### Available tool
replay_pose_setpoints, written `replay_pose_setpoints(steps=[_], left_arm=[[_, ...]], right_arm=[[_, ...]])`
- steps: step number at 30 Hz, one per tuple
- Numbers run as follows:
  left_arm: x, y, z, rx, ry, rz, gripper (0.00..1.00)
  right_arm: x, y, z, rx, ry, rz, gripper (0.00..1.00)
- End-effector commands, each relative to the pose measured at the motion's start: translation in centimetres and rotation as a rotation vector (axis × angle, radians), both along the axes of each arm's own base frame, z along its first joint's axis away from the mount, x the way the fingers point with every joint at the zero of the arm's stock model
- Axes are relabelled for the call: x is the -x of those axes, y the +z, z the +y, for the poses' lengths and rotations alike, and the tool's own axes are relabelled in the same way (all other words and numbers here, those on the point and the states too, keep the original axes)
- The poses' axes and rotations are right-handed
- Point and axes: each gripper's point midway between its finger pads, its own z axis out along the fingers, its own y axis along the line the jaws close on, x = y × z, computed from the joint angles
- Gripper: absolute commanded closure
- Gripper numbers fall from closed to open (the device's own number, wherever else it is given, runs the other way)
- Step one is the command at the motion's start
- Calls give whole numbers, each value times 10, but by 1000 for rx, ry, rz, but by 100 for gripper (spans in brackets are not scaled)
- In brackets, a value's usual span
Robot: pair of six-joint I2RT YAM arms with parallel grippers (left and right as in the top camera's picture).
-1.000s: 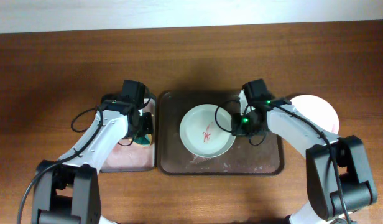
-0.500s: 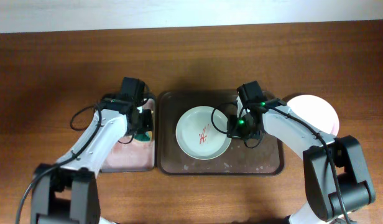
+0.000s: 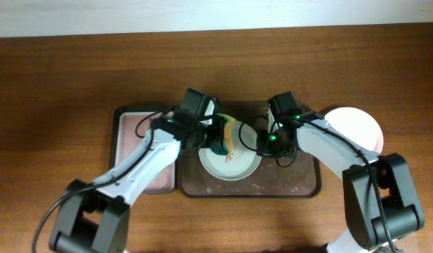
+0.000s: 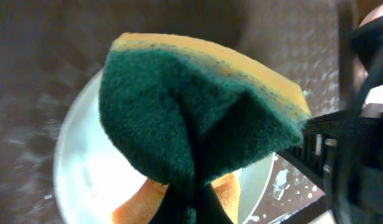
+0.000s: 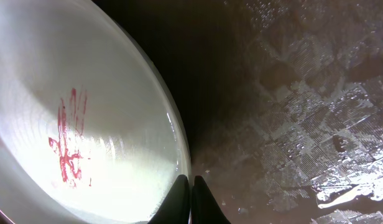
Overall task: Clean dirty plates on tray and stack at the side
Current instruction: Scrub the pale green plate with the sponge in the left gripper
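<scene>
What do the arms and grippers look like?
The left arm and the right arm have white rounded links, black joints and thin black looping cables. A green light glows at the right wrist. The right gripper is slim and black.

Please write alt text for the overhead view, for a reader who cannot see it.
The left gripper holds a green sponge over a pale green plate with a red smear, on a brown tray. The right gripper grips that plate's right rim. A white plate lies beside the tray.
</scene>
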Motion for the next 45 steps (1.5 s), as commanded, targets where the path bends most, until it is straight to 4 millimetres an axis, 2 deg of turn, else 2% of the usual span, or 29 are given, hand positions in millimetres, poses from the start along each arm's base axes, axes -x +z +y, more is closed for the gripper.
replay_pose_setpoints(steps=[1, 5, 8, 10, 12, 14, 19, 21, 22, 24, 26, 28, 31, 33, 37, 40, 42, 44, 45], left_arm=[[-2, -18, -6, -42, 29, 24, 100], [-3, -34, -17, -83, 15, 0, 100], [9, -55, -36, -99, -36, 22, 100], [13, -68, -38, -121, -41, 43, 100], [17, -83, -35, -149, -41, 71, 100], [30, -95, -18, -203, -31, 151, 100], [66, -99, 18, -303, -14, 346, 100], [62, -89, 9, -223, -14, 378, 100], [54, -77, -2, -147, -36, 378, 100], [30, -61, -12, -89, -31, 317, 100], [8, -54, -24, -33, -16, 232, 100], [-2, -53, -36, 7, 15, 202, 100], [1, -65, -59, 21, 3, 190, 100], [4, -76, -62, -14, -4, 187, 100], [16, -96, -9, -220, 88, 268, 100], [13, -93, 33, -266, 168, 335, 100], [6, -81, 45, -252, 152, 312, 100], [1, -60, 40, -202, 72, 251, 100], [-1, -43, 33, -165, 22, 208, 100]], right_arm=[[3, -3, 3, -2, 4, 14, 96], [3, -3, 2, -1, 3, 14, 96], [5, -3, 2, 1, 3, 21, 96], [4, -3, 2, 2, 3, 20, 96], [4, -3, 2, 2, 3, 20, 96], [4, -3, 1, 4, 3, 20, 96], [5, -3, 1, 5, 2, 22, 96], [6, -3, 1, 6, 3, 27, 96], [7, -4, 1, 7, 3, 30, 96], [7, -4, 1, 8, 3, 30, 96], [7, -4, 1, 7, 2, 31, 96], [7, -4, 1, 8, 2, 31, 96], [7, -4, 0, 8, 2, 33, 96], [9, -4, 0, 10, 3, 38, 96], [10, -4, 0, 12, 3, 44, 96], [10, -4, -1, 12, 2, 45, 96], [11, -4, -1, 13, 2, 49, 96], [11, -4, -1, 13, 2, 49, 96], [11, -4, -1, 13, 3, 48, 96]])
